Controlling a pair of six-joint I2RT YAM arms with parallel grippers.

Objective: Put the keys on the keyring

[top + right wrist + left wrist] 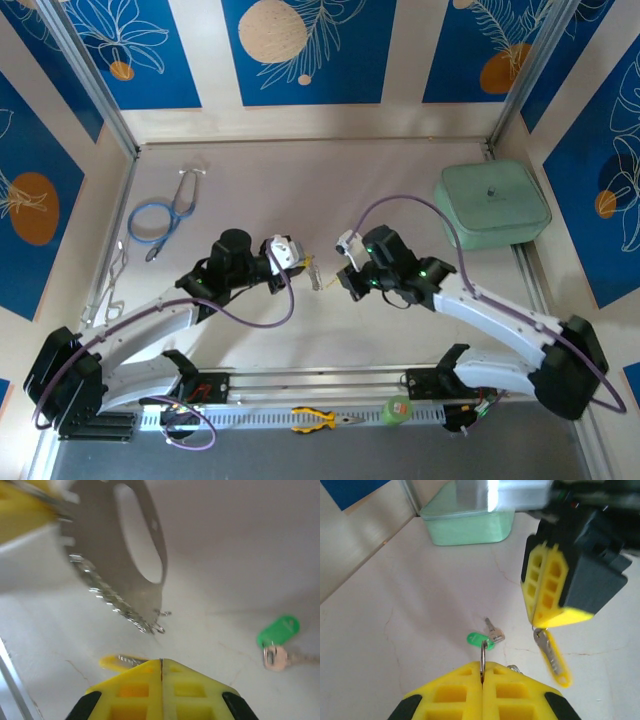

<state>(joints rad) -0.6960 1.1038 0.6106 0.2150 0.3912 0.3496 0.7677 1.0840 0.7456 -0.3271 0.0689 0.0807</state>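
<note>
My left gripper (pixel 305 265) (pixel 482 669) is shut on the keyring (pixel 483 655), which is seen edge-on there. In the right wrist view the keyring (pixel 142 565) hangs as a pale strap loop with a row of small silver rings along its lower edge. My right gripper (pixel 345 280) (pixel 161 663) is shut on the yellow key (pixel 552 655) (pixel 120 661), and hangs just right of the keyring without touching it. The green key (pixel 480 640) (pixel 279 631) lies flat on the table below and between the two grippers.
A mint-green lidded box (pixel 492 200) sits at the back right. A blue stethoscope (pixel 160 215) and silver wire clips (pixel 110 285) lie at the left. Yellow pliers (pixel 320 418) and a green tape roll (pixel 398 408) rest on the near rail.
</note>
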